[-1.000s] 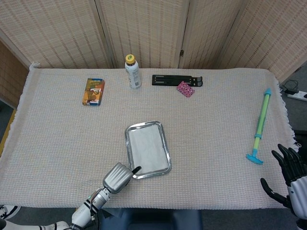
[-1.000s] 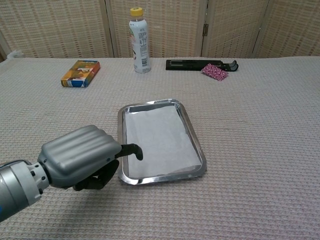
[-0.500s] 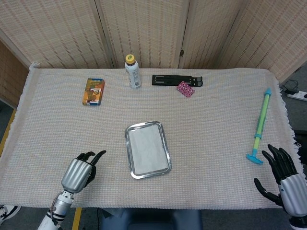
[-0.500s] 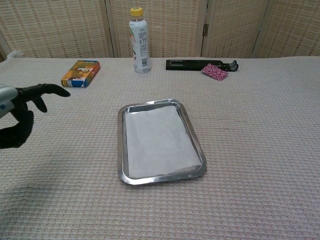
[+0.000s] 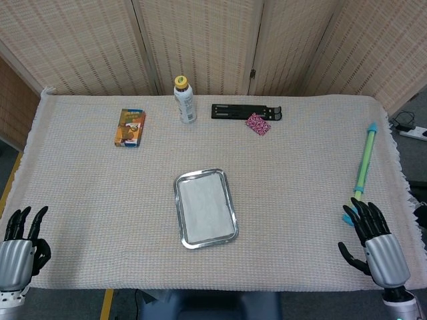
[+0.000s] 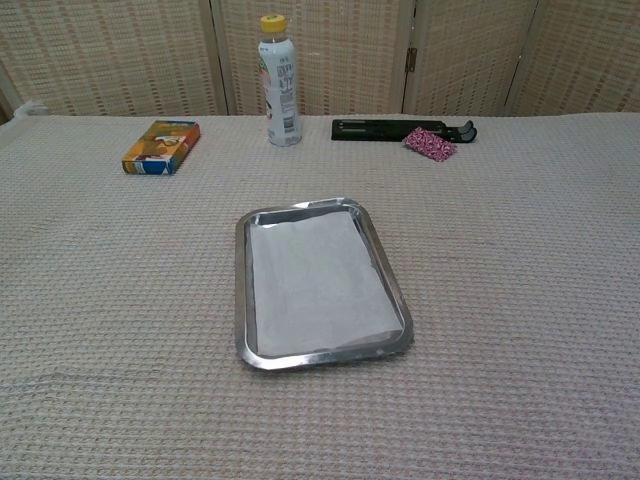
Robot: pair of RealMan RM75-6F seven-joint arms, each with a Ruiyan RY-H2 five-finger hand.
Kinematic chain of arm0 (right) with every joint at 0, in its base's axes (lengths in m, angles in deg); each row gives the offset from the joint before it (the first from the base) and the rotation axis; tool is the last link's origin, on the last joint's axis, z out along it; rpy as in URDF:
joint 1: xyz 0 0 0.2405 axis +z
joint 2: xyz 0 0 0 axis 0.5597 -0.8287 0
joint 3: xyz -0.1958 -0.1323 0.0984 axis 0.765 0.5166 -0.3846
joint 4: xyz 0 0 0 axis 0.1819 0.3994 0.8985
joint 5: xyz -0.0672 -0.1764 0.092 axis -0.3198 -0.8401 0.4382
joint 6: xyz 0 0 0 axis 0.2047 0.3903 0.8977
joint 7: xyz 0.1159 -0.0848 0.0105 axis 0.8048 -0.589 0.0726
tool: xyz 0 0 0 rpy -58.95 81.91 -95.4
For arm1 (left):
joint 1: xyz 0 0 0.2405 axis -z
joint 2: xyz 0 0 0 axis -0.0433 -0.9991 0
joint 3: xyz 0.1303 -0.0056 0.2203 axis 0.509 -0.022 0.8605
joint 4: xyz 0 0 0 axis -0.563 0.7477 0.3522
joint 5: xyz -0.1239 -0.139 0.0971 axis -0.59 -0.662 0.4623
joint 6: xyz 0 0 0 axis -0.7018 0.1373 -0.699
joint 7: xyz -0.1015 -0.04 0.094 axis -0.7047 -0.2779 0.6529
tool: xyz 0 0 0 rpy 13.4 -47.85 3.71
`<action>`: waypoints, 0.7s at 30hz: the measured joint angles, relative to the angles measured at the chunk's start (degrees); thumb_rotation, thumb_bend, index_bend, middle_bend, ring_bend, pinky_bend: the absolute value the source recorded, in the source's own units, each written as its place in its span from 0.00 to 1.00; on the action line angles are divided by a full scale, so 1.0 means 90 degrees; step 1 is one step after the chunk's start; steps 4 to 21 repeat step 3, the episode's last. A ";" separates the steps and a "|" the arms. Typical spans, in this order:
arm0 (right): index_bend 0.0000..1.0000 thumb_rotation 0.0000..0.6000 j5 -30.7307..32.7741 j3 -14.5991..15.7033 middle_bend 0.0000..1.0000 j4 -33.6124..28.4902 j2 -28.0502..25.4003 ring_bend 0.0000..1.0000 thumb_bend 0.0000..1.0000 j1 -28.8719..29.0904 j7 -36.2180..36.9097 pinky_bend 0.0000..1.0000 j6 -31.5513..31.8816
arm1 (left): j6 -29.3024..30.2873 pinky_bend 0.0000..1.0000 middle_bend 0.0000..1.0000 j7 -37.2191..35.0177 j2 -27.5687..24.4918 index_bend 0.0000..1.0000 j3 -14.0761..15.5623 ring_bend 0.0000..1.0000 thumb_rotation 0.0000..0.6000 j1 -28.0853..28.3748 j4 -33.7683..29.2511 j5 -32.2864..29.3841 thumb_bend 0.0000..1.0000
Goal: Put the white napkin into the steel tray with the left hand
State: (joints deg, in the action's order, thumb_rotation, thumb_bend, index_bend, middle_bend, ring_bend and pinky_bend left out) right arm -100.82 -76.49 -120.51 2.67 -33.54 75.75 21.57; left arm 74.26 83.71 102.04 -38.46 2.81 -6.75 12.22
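White napkin [image 5: 206, 211] lies flat in steel tray [image 5: 179, 200], frame center. Left hand [image 5: 18, 243] lower left, right hand [image 5: 373, 243] lower right, both released, empty.

The left hand [image 5: 18, 250] is cut off by the head view's bottom-left corner, well apart from the steel tray [image 5: 179, 200], its arm out of sight. The right hand [image 5: 375, 243] covers the lower end of the blue-green stick [image 5: 364, 162]. Neither hand appears in the chest view.
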 measured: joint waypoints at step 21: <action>0.00 1.00 0.0033 0.0014 0.00 0.0026 0.0030 0.00 0.41 0.0054 0.0003 0.00 -0.0074 | -0.0181 0.02 0.00 0.0186 -0.0034 0.01 -0.0009 0.00 1.00 -0.0049 -0.0112 0.0009 0.20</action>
